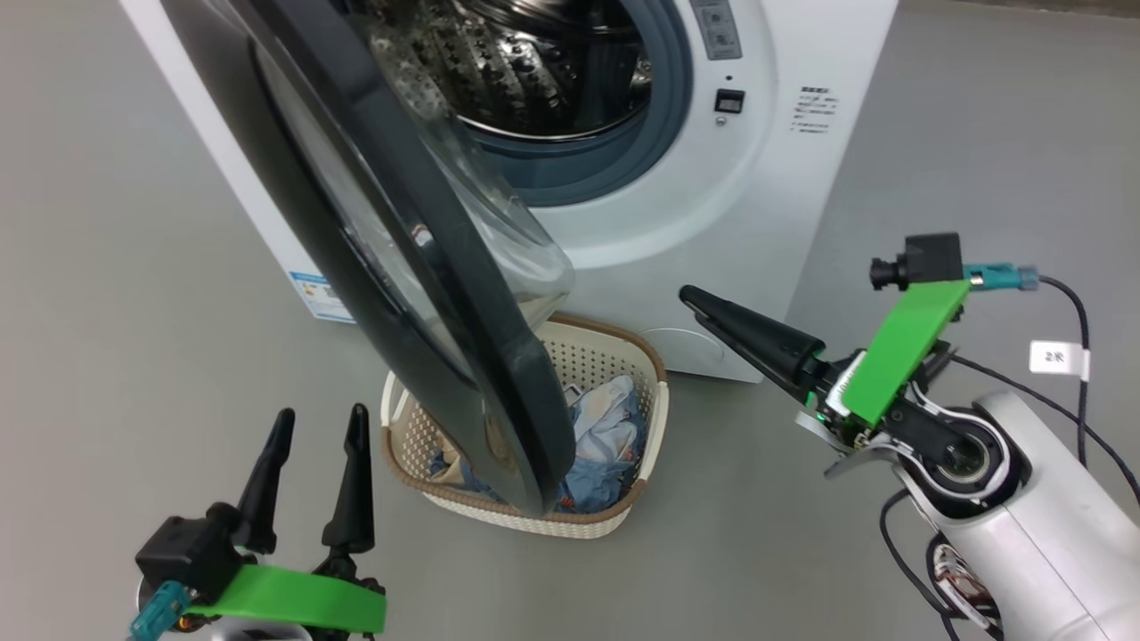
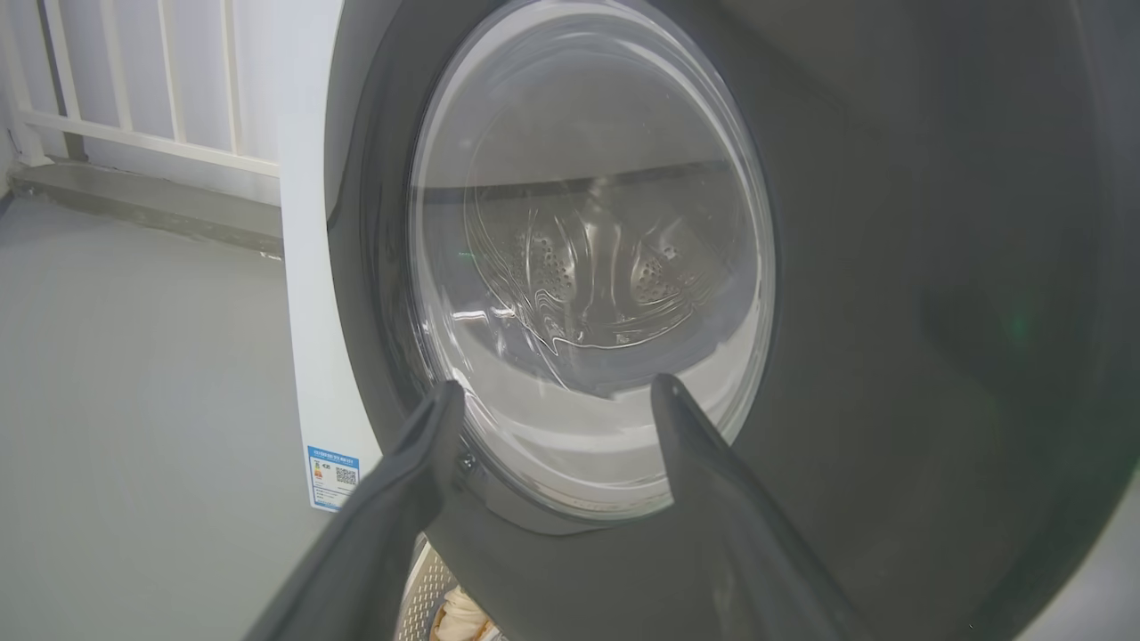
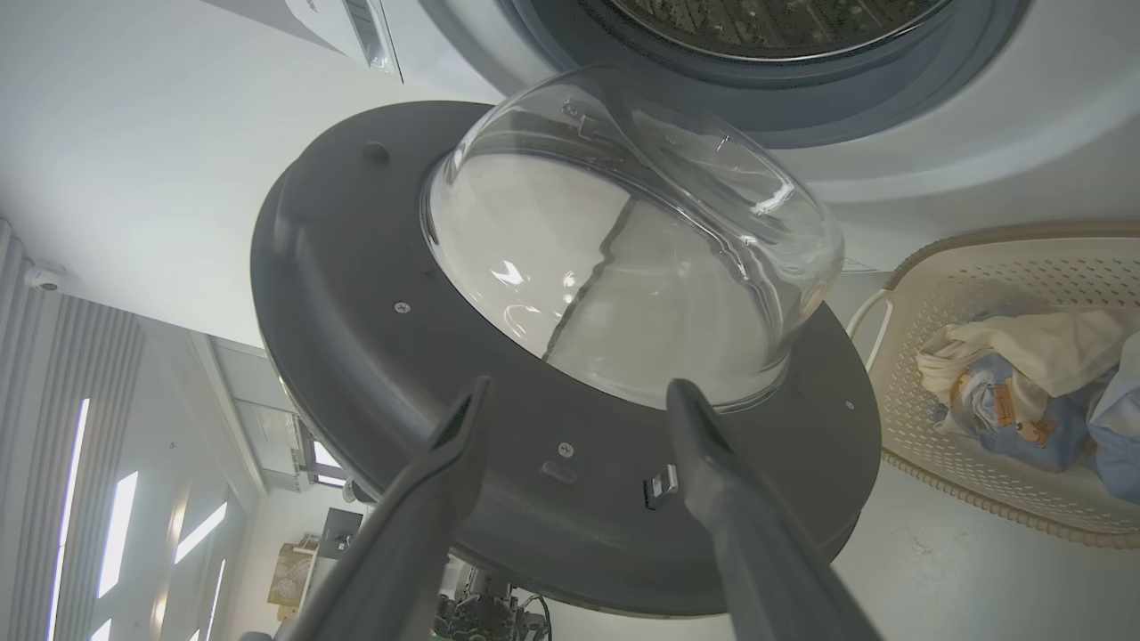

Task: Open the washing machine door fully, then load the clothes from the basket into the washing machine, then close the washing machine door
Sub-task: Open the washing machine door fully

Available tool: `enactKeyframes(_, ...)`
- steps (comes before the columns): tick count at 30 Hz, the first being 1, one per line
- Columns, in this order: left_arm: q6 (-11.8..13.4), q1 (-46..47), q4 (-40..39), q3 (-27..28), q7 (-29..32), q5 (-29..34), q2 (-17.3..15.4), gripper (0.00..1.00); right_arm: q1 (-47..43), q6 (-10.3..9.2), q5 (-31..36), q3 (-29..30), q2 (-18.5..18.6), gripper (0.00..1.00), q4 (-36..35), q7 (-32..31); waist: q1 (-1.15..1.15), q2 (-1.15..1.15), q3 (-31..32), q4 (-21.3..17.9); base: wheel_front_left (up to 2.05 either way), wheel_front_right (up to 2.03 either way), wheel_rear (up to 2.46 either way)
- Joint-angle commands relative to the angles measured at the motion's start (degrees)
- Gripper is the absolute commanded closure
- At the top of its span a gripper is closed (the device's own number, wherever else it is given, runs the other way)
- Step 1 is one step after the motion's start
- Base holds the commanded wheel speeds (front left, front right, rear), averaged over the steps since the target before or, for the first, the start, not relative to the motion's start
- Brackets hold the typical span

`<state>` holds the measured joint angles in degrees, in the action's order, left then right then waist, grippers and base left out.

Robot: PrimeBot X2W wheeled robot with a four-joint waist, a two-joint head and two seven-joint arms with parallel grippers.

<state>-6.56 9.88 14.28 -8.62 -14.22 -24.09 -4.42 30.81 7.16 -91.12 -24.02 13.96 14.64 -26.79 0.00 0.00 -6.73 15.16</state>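
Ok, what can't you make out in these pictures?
Clothes, head view: the door covers the basket's left part, so the pile's extent is hidden.
Label, head and left wrist views: print too small to read.
Drum, head view: upper part cut off by the top edge.

Basket (image 1: 614, 523) before washing machine (image 1: 712, 231), clothes (image 1: 606, 436) in basket, door (image 1: 525, 418) overhanging basket

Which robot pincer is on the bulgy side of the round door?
The right gripper: it faces the bulging clear glass bowl of the round black washing machine door. The left gripper faces its glossy outer side.
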Motion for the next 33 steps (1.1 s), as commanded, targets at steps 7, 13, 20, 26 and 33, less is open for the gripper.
enactKeyframes(7,0.5,-1.0,-3.0,3.6,-0.8,0.2,-2.2,0.0,-5.2,0.33,1.5,2.8,2.5,0.0,-4.3,4.0,0.0,0.0,0.4,-3.6,0.0,0.0,0.0)
enactKeyframes(13,1.1,-2.1,-3.9,4.2,-0.8,0.0,-2.8,0.0,-9.0,0.33,2.3,5.3,4.4,0.0,-6.2,7.7,0.0,0.0,0.6,-5.3,0.0,0.0,0.0)
enactKeyframes(20,1.6,-2.8,-4.9,4.5,-0.5,-0.4,-3.4,0.0,-13.5,0.33,4.7,6.7,6.4,0.0,-7.7,12.5,0.0,0.0,0.7,-6.6,0.0,0.0,0.0)
enactKeyframes(26,2.0,-3.1,-5.6,4.7,-0.3,-0.7,-3.9,0.0,-17.4,0.33,7.5,7.3,8.5,0.0,-8.9,17.9,0.0,0.0,0.6,-7.1,0.0,0.0,0.0)
enactKeyframes(33,2.4,-3.7,-6.0,4.8,-0.3,-1.0,-4.2,0.0,-21.6,0.33,8.2,8.1,10.0,0.0,-10.3,23.2,0.0,0.0,0.8,-7.5,0.0,0.0,0.0)
